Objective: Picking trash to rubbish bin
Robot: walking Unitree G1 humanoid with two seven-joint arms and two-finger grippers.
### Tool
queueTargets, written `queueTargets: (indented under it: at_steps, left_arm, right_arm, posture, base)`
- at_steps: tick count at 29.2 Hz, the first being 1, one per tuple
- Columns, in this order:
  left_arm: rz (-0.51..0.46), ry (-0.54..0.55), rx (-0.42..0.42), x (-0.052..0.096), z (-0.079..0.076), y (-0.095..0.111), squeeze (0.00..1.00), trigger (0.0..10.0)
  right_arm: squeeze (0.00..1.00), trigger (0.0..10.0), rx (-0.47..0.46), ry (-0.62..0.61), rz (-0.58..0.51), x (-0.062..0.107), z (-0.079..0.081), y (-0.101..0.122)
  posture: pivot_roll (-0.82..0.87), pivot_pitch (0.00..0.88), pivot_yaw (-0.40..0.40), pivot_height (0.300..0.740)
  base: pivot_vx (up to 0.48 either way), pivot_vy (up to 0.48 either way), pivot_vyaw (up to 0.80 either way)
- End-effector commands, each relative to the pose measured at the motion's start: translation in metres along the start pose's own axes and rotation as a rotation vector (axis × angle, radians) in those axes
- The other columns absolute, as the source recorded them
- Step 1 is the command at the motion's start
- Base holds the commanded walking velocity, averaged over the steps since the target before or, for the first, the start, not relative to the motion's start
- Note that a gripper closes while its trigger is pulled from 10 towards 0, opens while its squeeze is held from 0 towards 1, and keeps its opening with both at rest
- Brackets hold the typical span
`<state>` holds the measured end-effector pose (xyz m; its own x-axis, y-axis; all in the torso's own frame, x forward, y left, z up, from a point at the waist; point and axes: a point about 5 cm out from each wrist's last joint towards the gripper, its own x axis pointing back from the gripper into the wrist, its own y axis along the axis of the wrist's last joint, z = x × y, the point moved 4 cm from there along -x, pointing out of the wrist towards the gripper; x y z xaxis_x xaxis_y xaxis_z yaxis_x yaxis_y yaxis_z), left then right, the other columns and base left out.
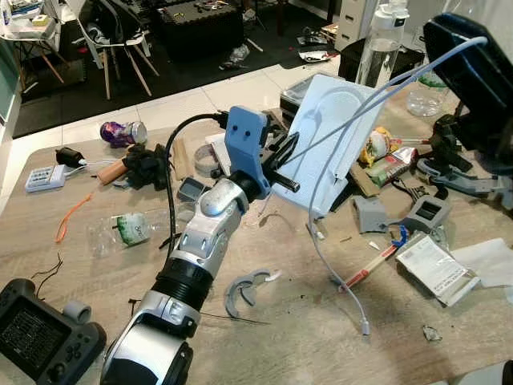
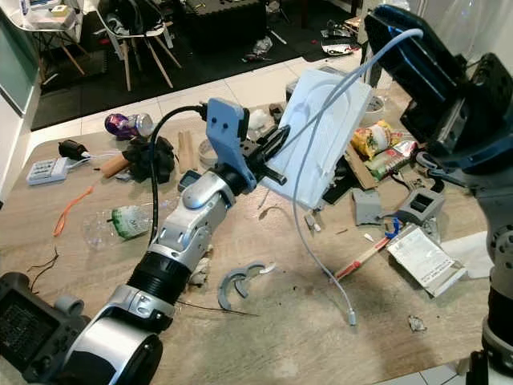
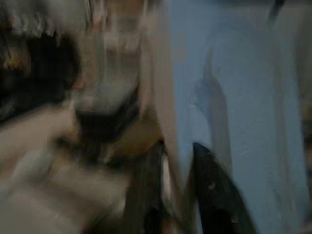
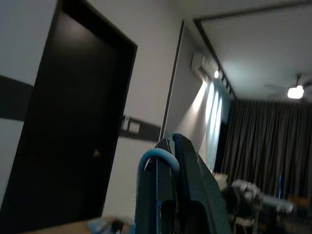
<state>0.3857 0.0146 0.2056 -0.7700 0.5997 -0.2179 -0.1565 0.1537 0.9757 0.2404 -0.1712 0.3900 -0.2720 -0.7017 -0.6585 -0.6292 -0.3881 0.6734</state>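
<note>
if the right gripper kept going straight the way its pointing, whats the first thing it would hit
Probably nothing close. The right gripper, shut on the white cable, points up and away from the table toward a wall with a dark door. The way looks free up to there, though depth is hard to judge.

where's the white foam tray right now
The white foam tray is held tilted above the middle of the cluttered table, pinched at its edge by the left gripper, beside the dangling white cable.

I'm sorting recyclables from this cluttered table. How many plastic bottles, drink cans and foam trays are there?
Plastic bottles: 3, one crushed with a green label, one upright and clear, one behind the right gripper
Drink cans: 1, purple
Foam trays: 1, white, clamped in the left pincer
Total: 5
</note>
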Motion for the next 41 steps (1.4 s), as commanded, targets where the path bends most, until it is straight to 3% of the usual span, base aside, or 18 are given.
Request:
queueTargets:
  at_steps: [1,12,14,15,16,17,18,19,24,28,33,41]
  left_arm:
    - [0.09,0.058,-0.003,0.012,0.015,-0.024,1.0,10.0]
    - [0.085,0.088,-0.022,0.011,0.02,-0.025,1.0,10.0]
    - [0.086,0.091,-0.023,0.011,0.02,-0.025,0.95,10.0]
    - [0.086,0.092,-0.024,0.011,0.02,-0.026,0.76,10.0]
    - [0.087,0.092,-0.025,0.011,0.02,-0.026,0.67,10.0]
    - [0.088,0.091,-0.025,0.011,0.02,-0.026,0.46,10.0]
    - [0.089,0.092,-0.026,0.011,0.02,-0.026,0.46,10.0]
    - [0.092,0.09,-0.028,0.011,0.02,-0.027,0.0,10.0]
    - [0.106,0.083,-0.032,0.011,0.018,-0.03,0.0,10.0]
    - [0.219,0.081,-0.099,0.014,0.019,-0.047,0.0,10.0]
    - [0.373,0.12,-0.091,0.019,0.026,-0.066,0.0,10.0]
    - [0.387,0.252,-0.026,0.021,0.048,-0.061,0.0,10.0]
  right_arm:
    - [0.0,0.0,0.05,0.029,-0.062,-0.003,0.005,0.017]
    - [0.0,0.0,0.027,0.065,-0.046,-0.002,0.012,0.011]
    - [0.0,0.0,0.025,0.068,-0.059,-0.003,0.013,0.013]
    - [0.0,0.0,0.019,0.071,-0.083,-0.003,0.013,0.016]
    - [0.0,0.0,0.014,0.073,-0.104,-0.003,0.013,0.019]
    - [0.0,0.0,0.012,0.075,-0.125,-0.004,0.014,0.022]
    - [0.0,0.0,0.01,0.077,-0.137,-0.003,0.014,0.025]
    - [0.0,0.0,0.008,0.074,-0.181,-0.003,0.013,0.033]
    - [0.0,0.0,0.023,0.037,-0.269,0.0,0.007,0.053]
    - [0.0,0.0,0.073,-0.032,-0.148,0.002,-0.005,0.04]
    - [0.0,0.0,0.072,-0.034,-0.081,0.001,-0.006,0.028]
    - [0.0,0.0,0.067,-0.036,-0.068,0.002,-0.005,0.024]
  posture:
    - [-0.06,0.066,0.099,0.74]
    - [-0.07,0.065,0.099,0.74]
    - [-0.07,0.065,0.099,0.74]
    - [-0.07,0.065,0.099,0.74]
    - [-0.07,0.065,0.099,0.74]
    - [-0.07,0.065,0.099,0.74]
    - [-0.07,0.065,0.099,0.74]
    - [-0.07,0.065,0.099,0.74]
    - [-0.07,0.065,0.099,0.74]
    - [-0.07,0.065,0.099,0.74]
    - [-0.07,0.07,0.1,0.74]
    - [-0.07,0.069,0.102,0.74]
  base:
    - [0.0,0.0,0.0]
    - [0.0,0.0,0.0]
    - [0.0,0.0,0.0]
    - [0.0,0.0,0.0]
    - [0.0,0.0,0.0]
    - [0.0,0.0,0.0]
    - [0.0,0.0,0.0]
    - [0.0,0.0,0.0]
    - [0.0,0.0,0.0]
    - [0.0,0.0,0.0]
    - [0.0,0.0,0.0]
    - [0.0,0.0,0.0]
